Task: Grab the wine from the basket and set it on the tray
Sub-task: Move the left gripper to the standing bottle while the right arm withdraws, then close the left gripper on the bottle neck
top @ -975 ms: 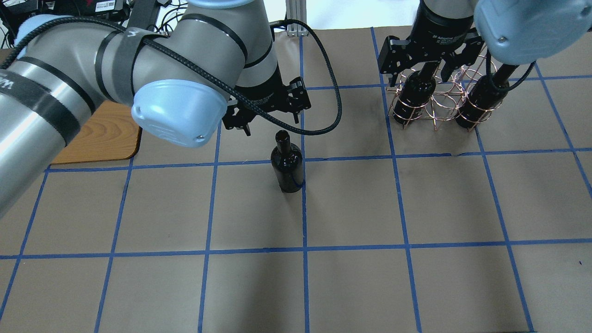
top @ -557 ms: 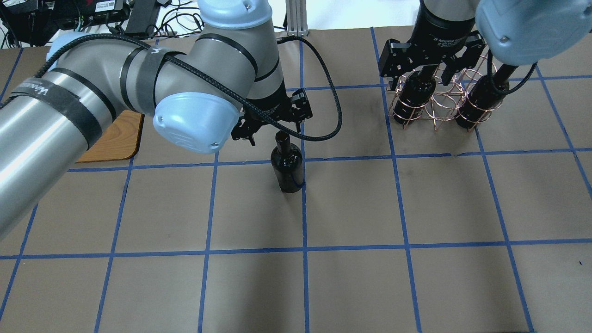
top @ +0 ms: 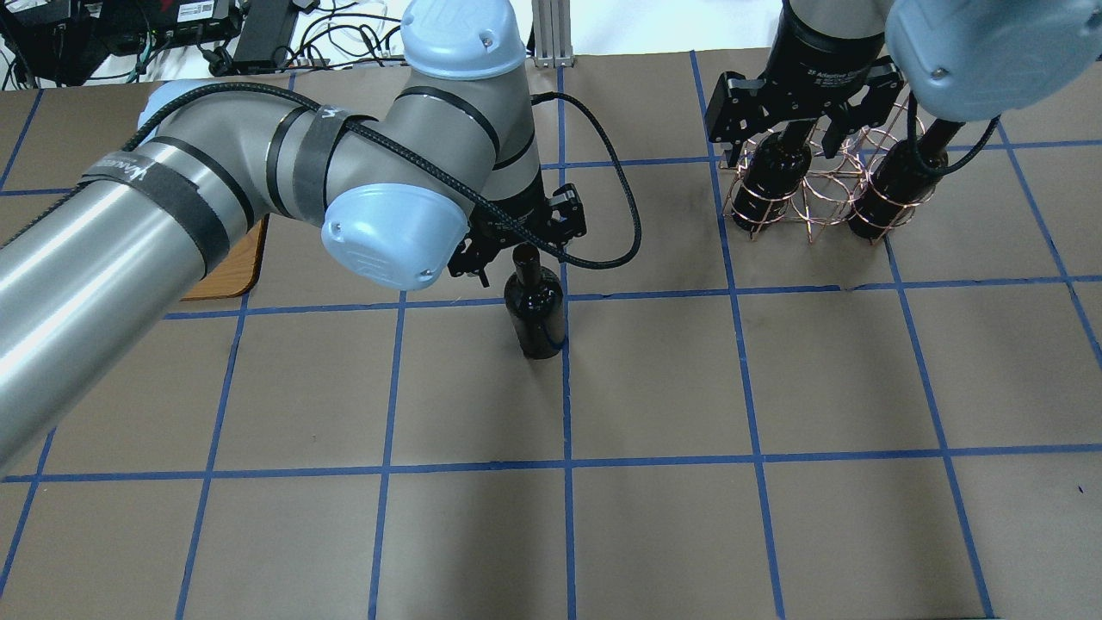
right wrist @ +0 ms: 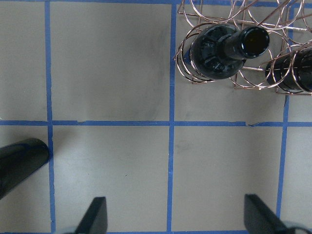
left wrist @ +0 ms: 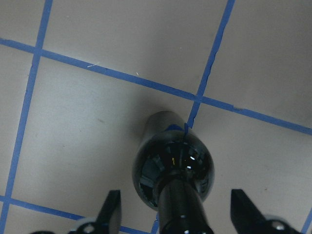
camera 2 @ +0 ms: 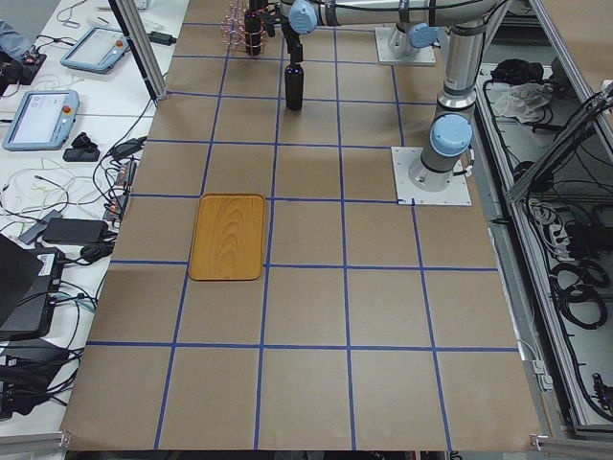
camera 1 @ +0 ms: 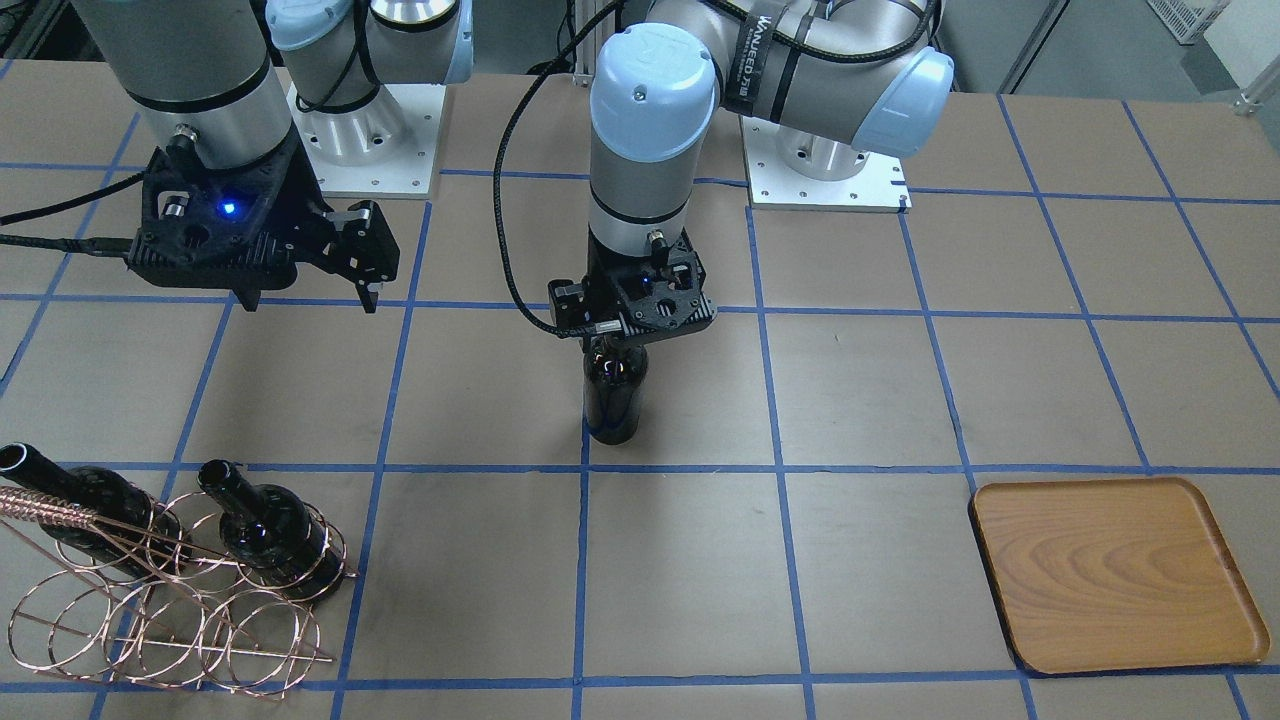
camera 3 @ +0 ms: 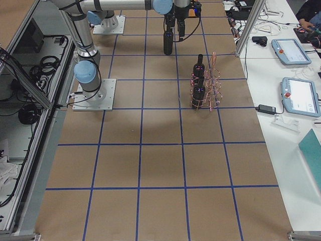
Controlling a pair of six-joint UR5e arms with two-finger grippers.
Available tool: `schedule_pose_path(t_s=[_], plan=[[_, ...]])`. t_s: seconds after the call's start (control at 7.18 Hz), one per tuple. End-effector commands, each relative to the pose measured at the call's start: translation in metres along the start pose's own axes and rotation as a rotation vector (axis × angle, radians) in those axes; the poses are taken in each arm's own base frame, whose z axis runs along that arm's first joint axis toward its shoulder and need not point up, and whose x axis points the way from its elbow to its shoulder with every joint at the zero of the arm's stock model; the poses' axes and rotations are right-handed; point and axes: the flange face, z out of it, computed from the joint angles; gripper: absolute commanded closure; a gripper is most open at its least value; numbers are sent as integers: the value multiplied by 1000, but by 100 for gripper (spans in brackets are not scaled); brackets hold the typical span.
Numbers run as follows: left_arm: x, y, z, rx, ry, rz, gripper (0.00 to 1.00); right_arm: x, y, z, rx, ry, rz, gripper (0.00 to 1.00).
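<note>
Bottle [top: 535, 320] is glossy near-black glass, basket [camera 1: 170, 600] thin shiny copper-coloured wire, tray [camera 1: 1110, 570] smooth grained wood, table [top: 654, 534] matt brown paper with blue tape [top: 569, 517].

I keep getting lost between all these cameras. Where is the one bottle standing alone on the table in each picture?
Front-facing: the standing bottle is at centre.
Overhead: centre, a little above the middle.
Left side: top, at the far end.
Right side: top centre.
Left wrist: bottom centre, seen from above.
Right wrist: probably the dark shape at the left edge.
Shared landmark: the blue tape crossing beside its base.
</note>
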Motion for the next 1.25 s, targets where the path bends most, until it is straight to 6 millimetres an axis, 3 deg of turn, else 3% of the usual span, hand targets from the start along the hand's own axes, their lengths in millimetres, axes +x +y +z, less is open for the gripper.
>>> schedule_pose_path(t_s=[0.0,0.14,0.28,0.42,0.56,0.84,0.97,1.11], plan=[[4,3,2,9,8,9,29,0,0,-1,4,0,2,0],[3,4,1,10,9,17,41,0,0,-1,4,0,2,0],[3,4,1,10,9,19,46,0,0,-1,4,0,3,0],[4,3,1,13,11,28,60,0,0,-1,5,0,3,0],[3,4,-1,16,13,33,65,0,0,-1,7,0,3,0],[2,4,-3,26,9,56,100,0,-1,-1,8,0,3,0],[1,6,-12,39,16,73,100,0,-1,-1,10,0,3,0],[-7,3,-34,102,-3,148,100,0,-1,-1,10,-2,3,0]])
